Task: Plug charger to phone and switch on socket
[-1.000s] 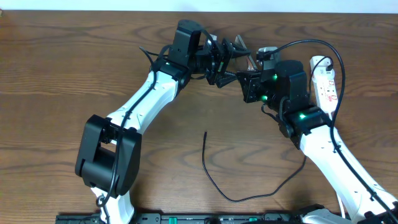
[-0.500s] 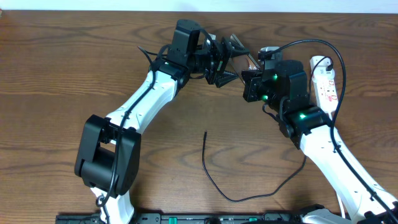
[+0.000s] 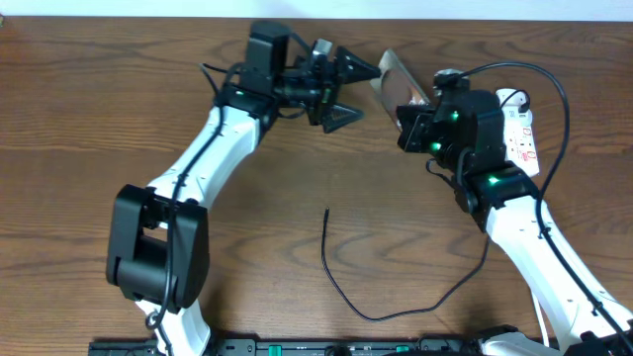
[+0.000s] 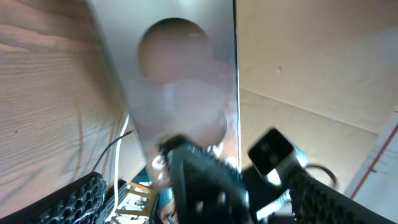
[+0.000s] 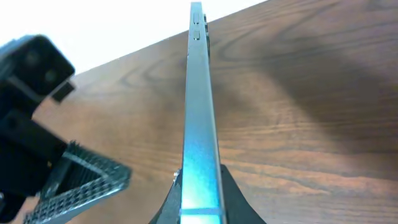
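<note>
Near the far edge, the phone [image 3: 394,81] is being pinched edgewise by the right gripper [image 5: 199,208], the left gripper [image 3: 341,91] being held spread beside it. With the charger [image 3: 331,267] lying toward the front edge, the thin hold could be twisted loose during plugging.

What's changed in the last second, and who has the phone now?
The left gripper pulled back leftwards from the phone and hangs open, clear of it. The right gripper keeps the phone clamped on edge and shifted slightly right. The charger cable and power strip lie unmoved.
</note>
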### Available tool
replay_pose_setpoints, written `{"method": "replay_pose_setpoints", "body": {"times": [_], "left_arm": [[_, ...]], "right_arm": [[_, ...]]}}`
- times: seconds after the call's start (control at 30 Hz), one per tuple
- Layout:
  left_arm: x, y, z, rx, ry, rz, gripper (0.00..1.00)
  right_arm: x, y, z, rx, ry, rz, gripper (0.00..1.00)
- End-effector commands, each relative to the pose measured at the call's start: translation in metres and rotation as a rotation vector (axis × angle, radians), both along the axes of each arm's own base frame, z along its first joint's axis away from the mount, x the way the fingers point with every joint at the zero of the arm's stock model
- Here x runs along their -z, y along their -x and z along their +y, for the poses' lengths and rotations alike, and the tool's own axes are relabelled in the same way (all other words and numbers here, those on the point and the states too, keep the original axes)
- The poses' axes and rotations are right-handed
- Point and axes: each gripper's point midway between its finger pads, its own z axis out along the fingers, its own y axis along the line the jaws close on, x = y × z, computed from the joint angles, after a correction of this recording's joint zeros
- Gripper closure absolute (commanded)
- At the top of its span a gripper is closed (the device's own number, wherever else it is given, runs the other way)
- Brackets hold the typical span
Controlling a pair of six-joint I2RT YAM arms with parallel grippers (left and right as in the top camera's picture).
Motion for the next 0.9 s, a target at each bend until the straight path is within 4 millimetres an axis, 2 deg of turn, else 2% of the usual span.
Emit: {"method": "replay_pose_setpoints", "body": {"times": [0.0,0.13,0.17,0.3,0.4,0.57,0.73,0.87], "left_arm": [[-0.032,0.005,0.018,0.057,0.063,-0.073,0.06],[-0.033,-0.005,0.033,0.023,0.064,-0.081,0.06],[-0.033,-0.012,0.04,-0.007,0.059,-0.094,0.06],[-0.036,-0.03,0.053,-0.081,0.045,-0.148,0.06],[-0.039,-0.052,0.06,-0.193,0.015,-0.205,0.06],[-0.056,-0.069,0.065,-0.285,0.047,-0.24,0.06],[-0.06,-0.08,0.068,-0.353,0.049,-0.242,0.06],[-0.059,-0.081,0.062,-0.372,0.05,-0.219,0.06]], "right_arm": [[-0.025,-0.009,-0.002,0.094,-0.218,0.024,0.99],[-0.047,-0.01,0.012,0.083,-0.431,0.05,0.99],[-0.063,-0.008,0.023,0.039,-0.524,0.047,0.99],[-0.091,-0.005,0.036,0.002,-0.732,0.085,0.99],[-0.093,-0.001,0.044,0.04,-0.871,0.194,0.99],[-0.093,0.005,0.059,0.056,-0.964,0.289,0.99],[-0.093,0.01,0.069,0.08,-1.04,0.368,0.99],[-0.094,0.011,0.074,0.094,-1.058,0.378,0.99]]}}
